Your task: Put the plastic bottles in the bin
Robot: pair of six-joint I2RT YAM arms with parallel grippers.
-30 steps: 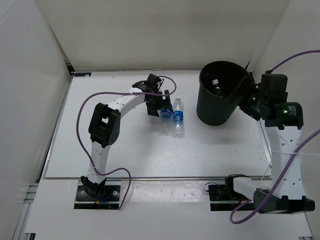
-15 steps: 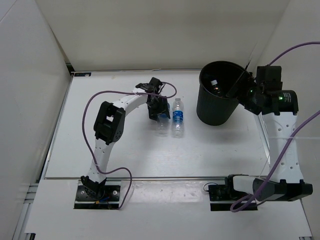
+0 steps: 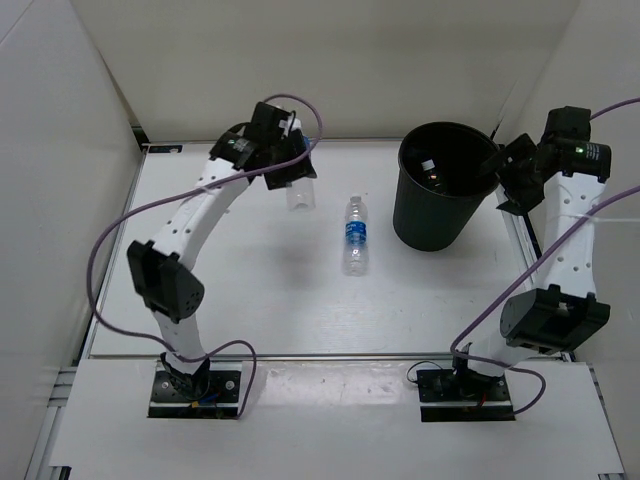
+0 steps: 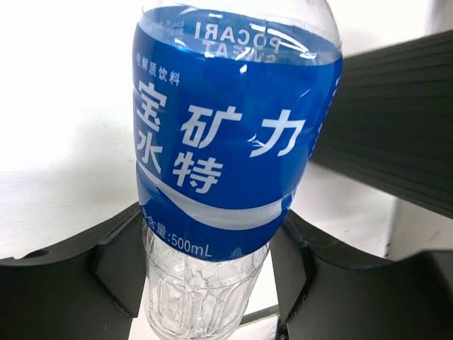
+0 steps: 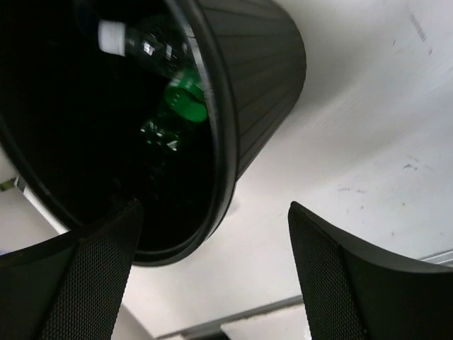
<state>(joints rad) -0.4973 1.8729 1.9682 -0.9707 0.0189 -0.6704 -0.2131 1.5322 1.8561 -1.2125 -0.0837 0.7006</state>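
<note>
Change, nearest item first: the second labelled bottle (image 3: pixel 355 235) lies on the table (image 3: pixel 250 310) where it lay a second ago; the held bottle (image 4: pixel 233 142), which lay just beside it, is now off the table and further back; the left gripper (image 4: pixel 212 219) is clamped on its ribbed lower body, below the blue label. The right gripper (image 5: pixel 214 212) is still at the rim of the bin (image 3: pixel 440 190); its jaws stand wide apart and hold nothing.

Judgement: the carry to the bin is in progress; one pick remains.

Count:
- bottles: four; one held, one on the table, two in the bin, namely the green bottle (image 5: pixel 177 106) and a clear bottle (image 5: pixel 134 39);
- bins: one;
- grippers: two.
</note>
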